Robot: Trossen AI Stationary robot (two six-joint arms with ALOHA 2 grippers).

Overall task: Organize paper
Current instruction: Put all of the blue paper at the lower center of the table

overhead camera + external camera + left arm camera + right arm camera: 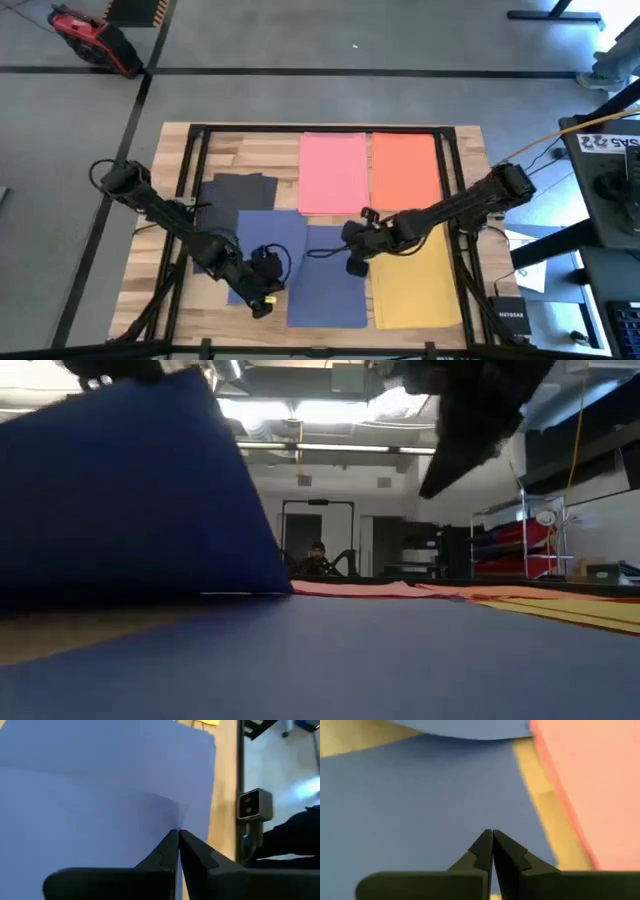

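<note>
Coloured sheets lie on the wooden table [150, 290]: pink [333, 172] and orange-red [405, 168] at the far side, black [238, 195] at the left, yellow [420, 285] at the near right. One blue sheet [330, 285] lies flat in the near middle. A second blue sheet [265, 235] left of it is raised at its near end, where my left gripper [262, 300] is shut on it; its far edge [240, 593] rests on the table. My right gripper [355, 266] is shut, above the flat blue sheet [420, 795], touching nothing that shows. My left gripper pinches the raised blue sheet's near edge [176, 824] between its two fingers, at their free ends. The sheet [130, 490] slants up from the table toward the fingers and creases slightly beside them. It looks like one layer.
Dark frame rails [195, 160] run along the table's left, right and far sides. A small camera unit [255, 805] stands at the near edge. A person [317, 555] sits in the room beyond. A red tool [90, 40] lies on the floor, far left.
</note>
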